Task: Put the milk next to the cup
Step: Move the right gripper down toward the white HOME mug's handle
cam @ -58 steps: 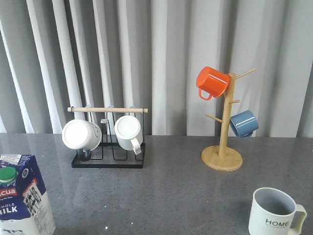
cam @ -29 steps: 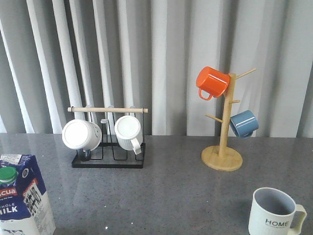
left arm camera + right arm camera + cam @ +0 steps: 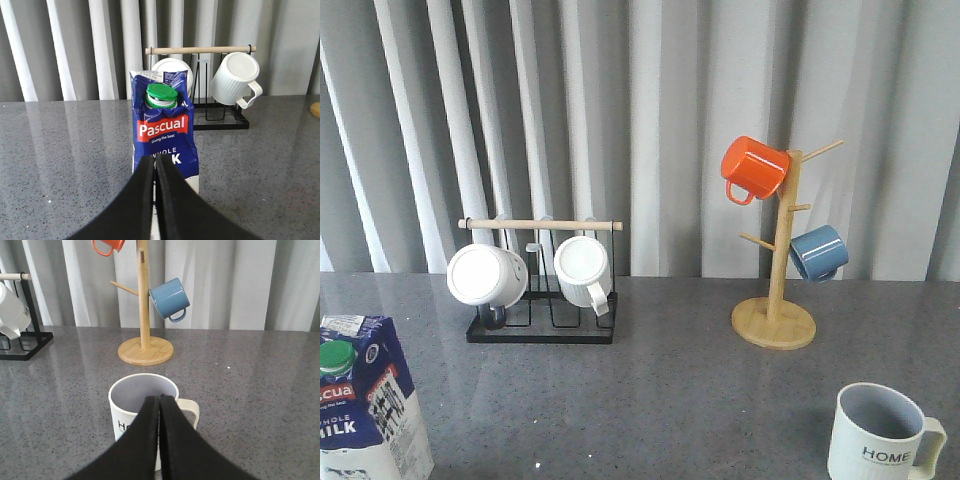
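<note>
fingers: in the left wrist view the left gripper had its two black fingers pressed together, nothing between them; the right gripper showed the same closed, empty pair.
milk: the milk stood upright at the lower left of the front frame, partly cut by the frame edge; in the left wrist view the milk sat just beyond the closed fingertips, green cap facing the camera.
cup: the cup stood at the lower right of the front frame, handle to the right, well apart from the carton.
step in hand: judged as the reach for the carton, with no grasp made.
doing it well: the fingers would need to spread wider than the carton body first, then close on its flat side walls below the sloped top, so it stays upright.
open room: a broad bare stretch of table lay between carton and cup, giving a free path across the lower middle.
edges to mind: the black mug rack and the wooden mug tree stood further back, clear of that path; setting down on the cup's left side would avoid its handle.
</note>
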Motion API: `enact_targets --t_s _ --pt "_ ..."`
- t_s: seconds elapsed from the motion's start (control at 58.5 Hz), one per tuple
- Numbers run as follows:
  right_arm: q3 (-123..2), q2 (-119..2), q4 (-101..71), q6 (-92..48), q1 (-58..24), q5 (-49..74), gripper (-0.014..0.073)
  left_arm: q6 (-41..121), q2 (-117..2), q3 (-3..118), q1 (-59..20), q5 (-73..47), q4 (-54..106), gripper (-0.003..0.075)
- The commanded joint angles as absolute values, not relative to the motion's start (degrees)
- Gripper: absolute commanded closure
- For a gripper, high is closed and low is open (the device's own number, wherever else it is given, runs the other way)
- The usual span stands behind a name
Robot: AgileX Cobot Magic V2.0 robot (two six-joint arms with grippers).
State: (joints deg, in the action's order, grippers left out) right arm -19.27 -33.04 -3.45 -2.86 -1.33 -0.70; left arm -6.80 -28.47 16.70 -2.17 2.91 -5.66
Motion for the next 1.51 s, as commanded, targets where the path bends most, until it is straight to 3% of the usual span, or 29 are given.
enact_targets --t_s 0.0,0.171,0.376,0.462,0.565,1.129,1.488 --pt "-21.23 -33.33 -2.86 -3.85 -1.05 -4.41 0.0580 -7.29 -29.09 18.73 -3.53 7.14 -5.24 0.0716" --pt "-21.23 -34.71 -2.86 -5.52 -1.05 -2.36 0.0432 -7.15 -31.17 18.73 -3.98 6.18 -5.24 0.0622" --pt "-21.23 -37.87 -2.86 -5.38 -1.05 -2.40 0.0130 -8.05 -33.48 18.73 -3.98 6.68 -5.17 0.0342" --pt "-21.23 -38.60 -2.86 -5.38 -1.05 -2.95 0.0074 -8.75 -33.48 18.73 -3.98 6.91 -5.17 0.0247" --pt "-21.23 -38.67 -2.86 -5.38 -1.05 -3.73 0.0062 -8.75 -33.48 18.73 -3.98 6.87 -5.22 0.0188" --pt "-21.23 -38.67 -3.48 -9.28 -0.95 -4.04 0.0069 -8.75 -33.48 18.73 -3.98 6.69 -5.22 0.0182" --pt "-13.20 -51.53 0.00 -7.13 -0.88 -28.58 0.0069 -8.75 -33.48 18.73 -3.98 6.69 -5.22 0.0182"
